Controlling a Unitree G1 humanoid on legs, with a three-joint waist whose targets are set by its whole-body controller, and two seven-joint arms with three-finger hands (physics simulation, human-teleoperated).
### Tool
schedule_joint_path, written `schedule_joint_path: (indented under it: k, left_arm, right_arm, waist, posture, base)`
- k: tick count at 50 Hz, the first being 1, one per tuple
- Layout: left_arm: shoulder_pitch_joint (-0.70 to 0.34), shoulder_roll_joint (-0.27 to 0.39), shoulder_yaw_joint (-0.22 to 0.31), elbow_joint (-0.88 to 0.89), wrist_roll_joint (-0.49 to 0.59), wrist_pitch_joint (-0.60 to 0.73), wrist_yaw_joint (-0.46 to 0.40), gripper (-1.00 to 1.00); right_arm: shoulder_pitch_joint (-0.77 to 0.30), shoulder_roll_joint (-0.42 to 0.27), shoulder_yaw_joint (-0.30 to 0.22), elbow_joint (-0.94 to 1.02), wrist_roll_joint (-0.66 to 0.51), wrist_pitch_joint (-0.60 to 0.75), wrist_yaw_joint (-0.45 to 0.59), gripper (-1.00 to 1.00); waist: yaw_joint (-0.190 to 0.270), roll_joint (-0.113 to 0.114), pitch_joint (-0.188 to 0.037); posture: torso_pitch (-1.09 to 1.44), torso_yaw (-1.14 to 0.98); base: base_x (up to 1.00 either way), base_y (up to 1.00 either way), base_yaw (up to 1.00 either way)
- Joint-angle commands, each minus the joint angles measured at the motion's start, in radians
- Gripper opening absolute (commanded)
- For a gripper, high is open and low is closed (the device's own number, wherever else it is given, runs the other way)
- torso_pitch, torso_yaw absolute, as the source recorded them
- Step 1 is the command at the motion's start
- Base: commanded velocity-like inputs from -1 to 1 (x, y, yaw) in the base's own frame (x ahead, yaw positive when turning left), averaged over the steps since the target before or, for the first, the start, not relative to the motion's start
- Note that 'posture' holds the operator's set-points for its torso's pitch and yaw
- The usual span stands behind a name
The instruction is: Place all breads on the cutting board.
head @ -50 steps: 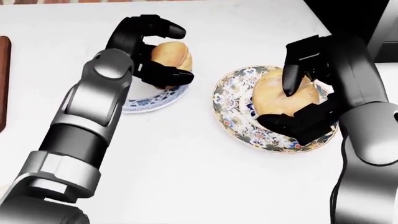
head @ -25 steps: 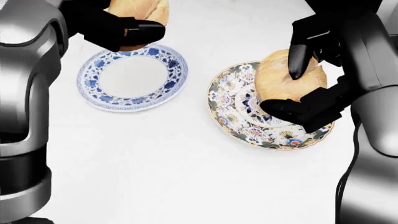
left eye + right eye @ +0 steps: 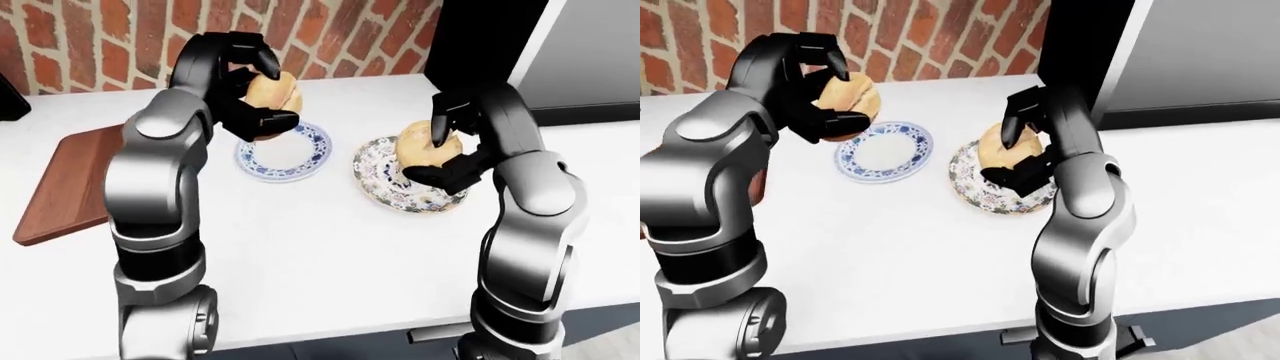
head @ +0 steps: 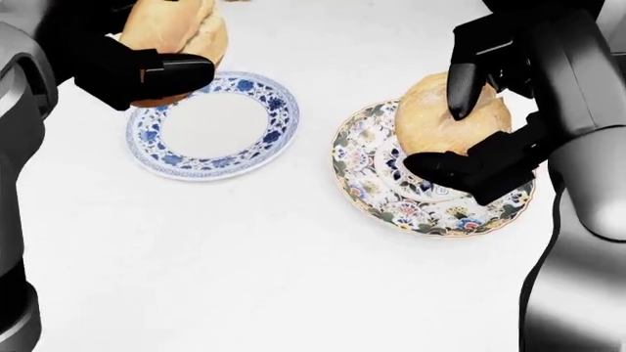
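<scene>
My left hand (image 3: 250, 94) is shut on a golden bread roll (image 3: 272, 91) and holds it raised above the bare blue-and-white plate (image 4: 212, 124). My right hand (image 4: 470, 121) is shut on a second, rounder bread (image 4: 445, 117), lifted just above the floral plate (image 4: 431, 209). The brown wooden cutting board (image 3: 70, 180) lies at the left of the white counter in the left-eye view, bare, well to the left of both hands.
A red brick wall (image 3: 100, 37) runs along the top of the counter. A dark tall panel (image 3: 480, 30) and a grey appliance (image 3: 1200, 52) stand at the upper right. The counter's near edge (image 3: 330, 330) runs along the bottom.
My left hand has lifted its roll off the blue plate, leaving the plate bare. My right hand has raised the other bread slightly off the floral plate. The head view has also shifted.
</scene>
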Motion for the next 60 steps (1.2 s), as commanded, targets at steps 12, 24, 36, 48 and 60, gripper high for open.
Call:
schedule_joint_path:
  k: [12, 24, 36, 48, 60]
  left_arm:
    - [-0.031, 0.023, 0.015, -0.044, -0.021, -0.024, 0.015, -1.0]
    - [-0.024, 0.026, 0.018, -0.043, -0.035, -0.024, 0.022, -1.0]
    - [-0.016, 0.03, 0.016, -0.051, -0.039, -0.027, 0.023, -1.0]
    - [-0.012, 0.036, 0.021, -0.059, -0.04, -0.022, 0.019, -1.0]
    - [0.003, 0.031, 0.023, -0.049, -0.048, -0.041, 0.024, -1.0]
  right_arm:
    - [-0.031, 0.009, 0.004, -0.013, -0.003, -0.036, -0.021, -1.0]
    - [-0.029, 0.013, 0.001, -0.01, 0.01, -0.04, -0.032, -1.0]
    - [-0.031, 0.012, 0.001, -0.015, 0.016, -0.028, -0.045, -1.0]
    - [-0.03, 0.016, 0.009, -0.016, 0.017, -0.028, -0.047, -1.0]
    - [-0.017, 0.032, 0.007, 0.005, 0.039, -0.055, -0.072, -1.0]
  waist:
    - [-0.002, 0.031, -0.034]
    - [0.032, -0.081, -0.009]
    - [-0.001, 0.026, 0.014]
    - [-0.015, -0.069, -0.009]
    - [-0.027, 0.061, 0.01]
  posture:
    - [0.0, 0.0]
    - [0.0, 0.0]
    - [0.0, 0.0]
    - [0.0, 0.0]
    - [0.0, 0.0]
  base:
    - [-0.42, 0.12, 0.0]
    - [0.0, 0.09, 0.51]
    - [0.0, 0.1, 0.27]
    - [0.0, 0.36, 0.0]
    - [0.0, 0.44, 0.0]
